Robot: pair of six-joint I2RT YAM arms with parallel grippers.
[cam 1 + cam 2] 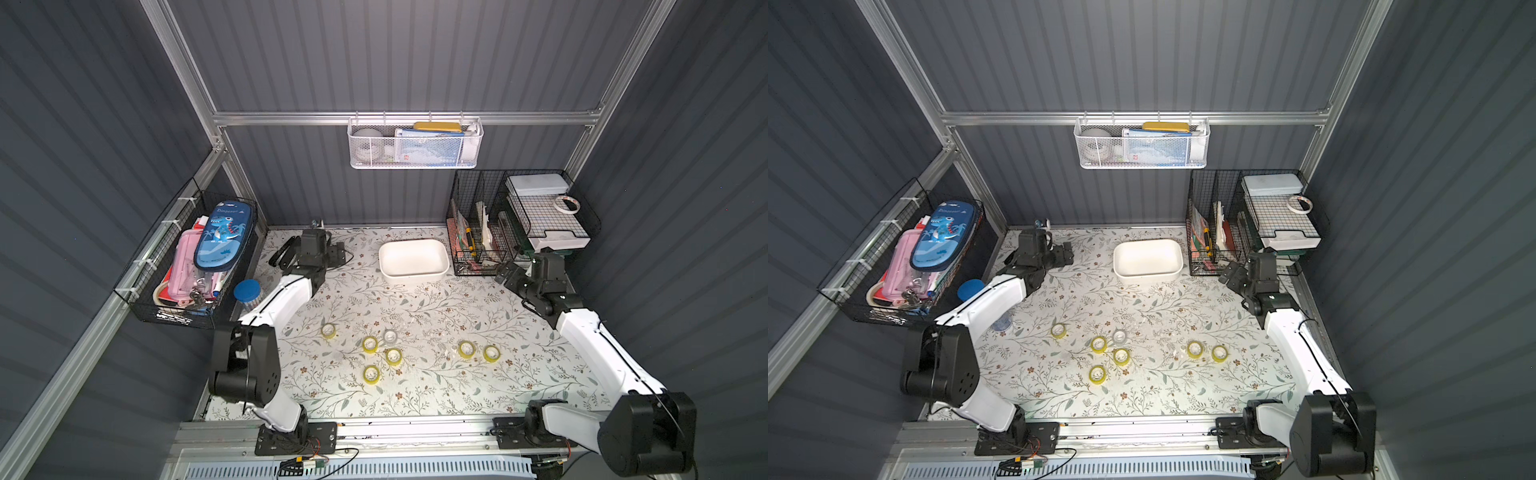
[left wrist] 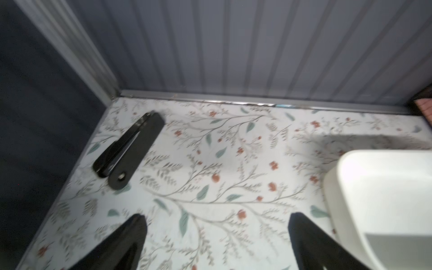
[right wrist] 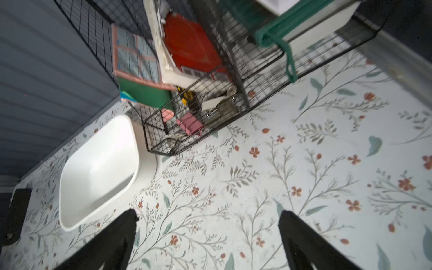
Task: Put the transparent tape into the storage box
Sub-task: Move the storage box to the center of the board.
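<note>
Tape rolls point(image 1: 393, 356) are lying lower-middle in a top view, the box point(image 1: 415, 277) sitting empty above them. Left fingers point(image 2: 133, 236) and right fingers point(image 3: 297, 233) are gaping wide. I'm guessing light, stiff, slick: pinch through the core.

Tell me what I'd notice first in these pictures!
Seven small rolls of clear tape, mostly yellowish, lie scattered on the flowery tabletop. Behind them sits an empty white plastic tub, and a blue dinosaur pencil case lies in the black wire basket on the left wall.
</note>
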